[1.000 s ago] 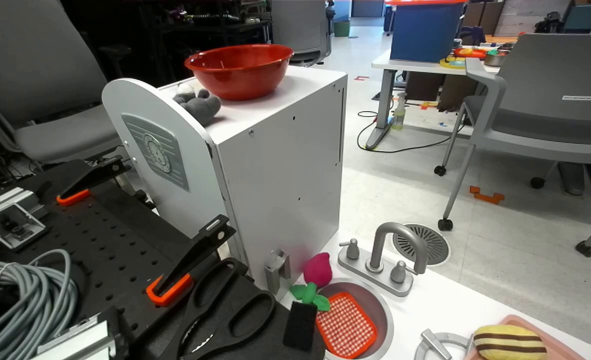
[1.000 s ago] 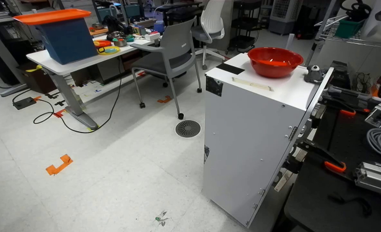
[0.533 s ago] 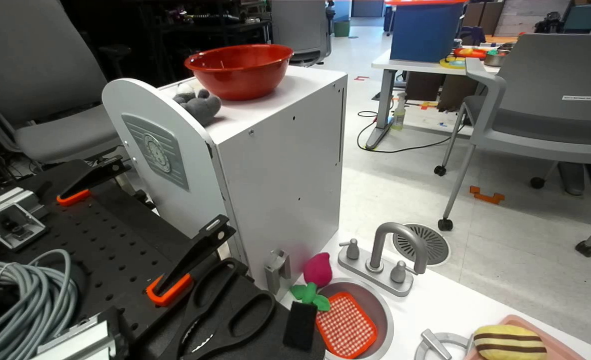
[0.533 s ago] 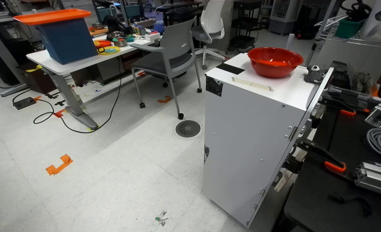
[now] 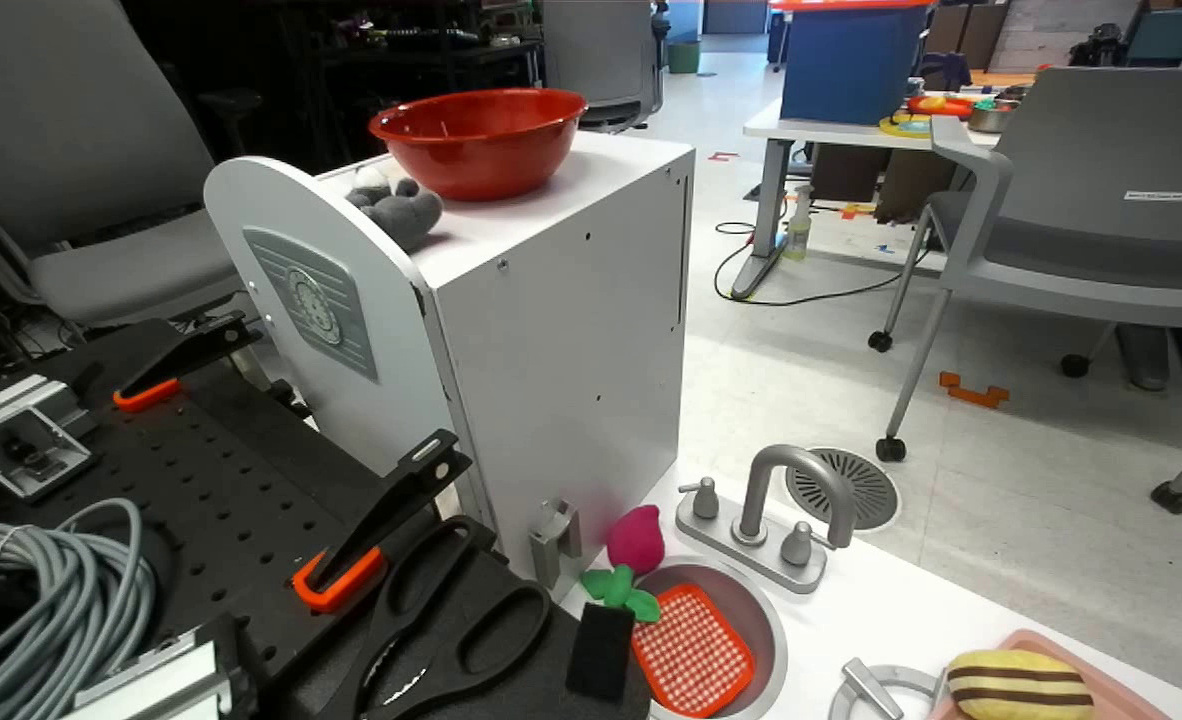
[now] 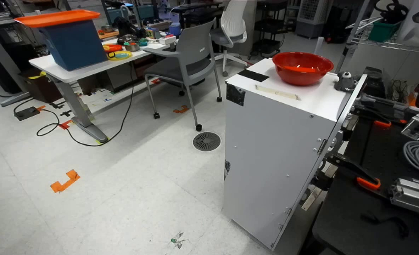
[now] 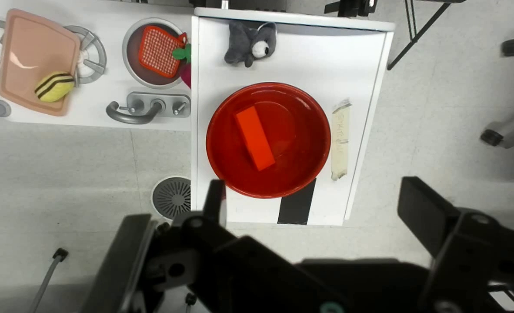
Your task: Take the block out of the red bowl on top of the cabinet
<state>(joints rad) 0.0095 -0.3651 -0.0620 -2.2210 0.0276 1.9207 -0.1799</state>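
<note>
In an exterior view, the red bowl [image 5: 481,150] stands upright on top of the white cabinet [image 5: 571,350]; its near wall screens off the bottom, so the block cannot be seen from here. The rounded door [image 5: 401,350] covers part of a grey plush toy [image 5: 406,215]. A black pad [image 5: 601,652] hides some of the sink [image 5: 777,640], which the bottom edge cuts, as it does a striped yellow toy [image 5: 1021,685]. A coil of grey cable [image 5: 61,600] runs off to the left.

In an exterior view that looks more into the red bowl [image 6: 302,78], only an orange-red sliver of the block [image 6: 301,69] shows above the near rim. Dark clutter [image 6: 323,181] by the door is hard to make out.

In the wrist view, the gripper [image 7: 318,204] enters from below, blurred, its jaws spread wide; cabinet top and floor show between them. How high they stand over the cabinet cannot be told. Here the block is seen whole, slanting inside the bowl, left of the middle; whether one end leans on the wall is unclear. The bowl covers the end of a black strip [image 7: 298,206]. Writing on the tape [image 7: 340,141] is too faint to read, and the cabinet hides most of a magenta toy [image 7: 186,74].
</note>
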